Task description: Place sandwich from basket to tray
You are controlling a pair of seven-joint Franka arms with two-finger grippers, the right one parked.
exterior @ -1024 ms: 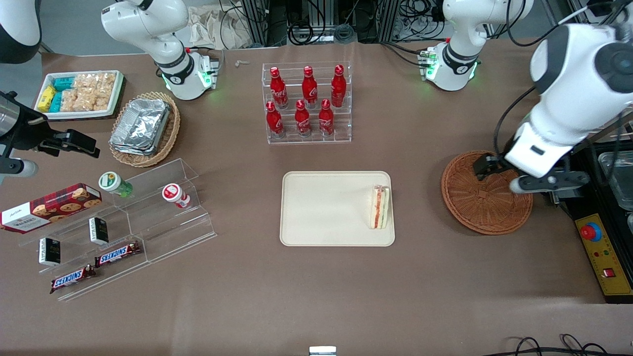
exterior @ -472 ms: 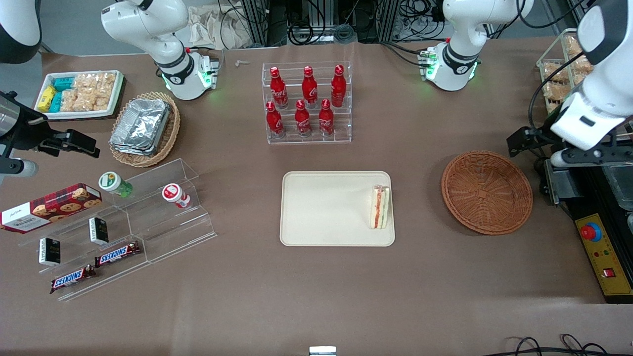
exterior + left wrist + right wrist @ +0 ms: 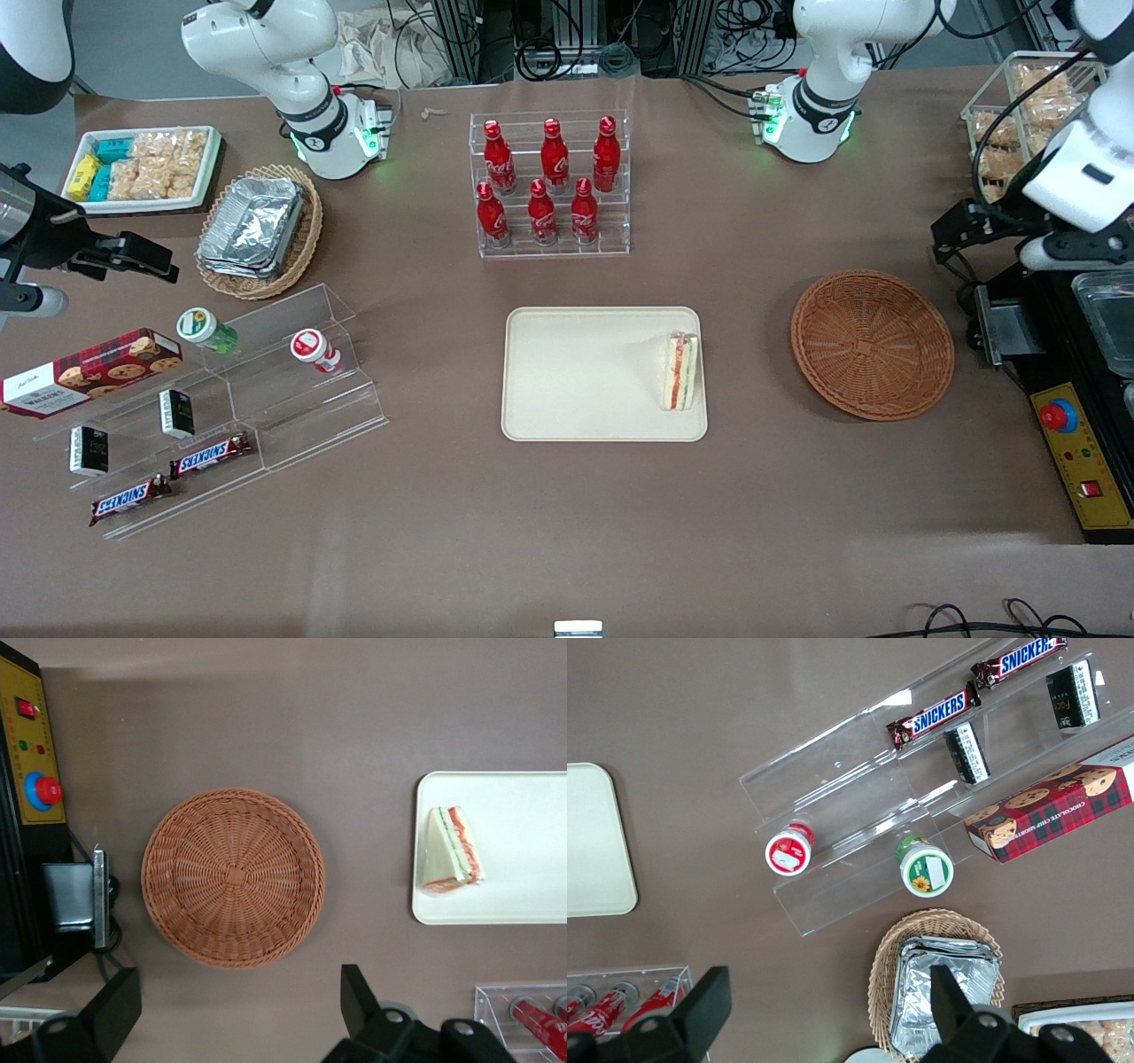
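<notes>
The sandwich [image 3: 680,370] lies on the cream tray [image 3: 576,372], at the tray's edge nearest the basket; in the left wrist view the sandwich [image 3: 452,850] rests flat on the tray [image 3: 523,842]. The reddish-brown wicker basket [image 3: 873,344] sits empty beside the tray, and the basket [image 3: 233,877] shows a bare woven floor. My left gripper [image 3: 955,237] hangs high, off the basket's rim toward the working arm's end of the table and farther from the front camera. The gripper [image 3: 235,1014] is open, its dark fingers [image 3: 356,994] wide apart with only bare table between them.
A clear rack of red bottles [image 3: 551,186] stands farther from the camera than the tray. A control box with a red button [image 3: 1060,416] and a wire basket of snack packs [image 3: 1010,124] sit at the working arm's end. Clear stepped shelves [image 3: 266,390] hold snacks at the parked arm's end.
My gripper has left the space over the basket, rising and drawing away toward the working arm's end of the table. The sandwich stays on the tray.
</notes>
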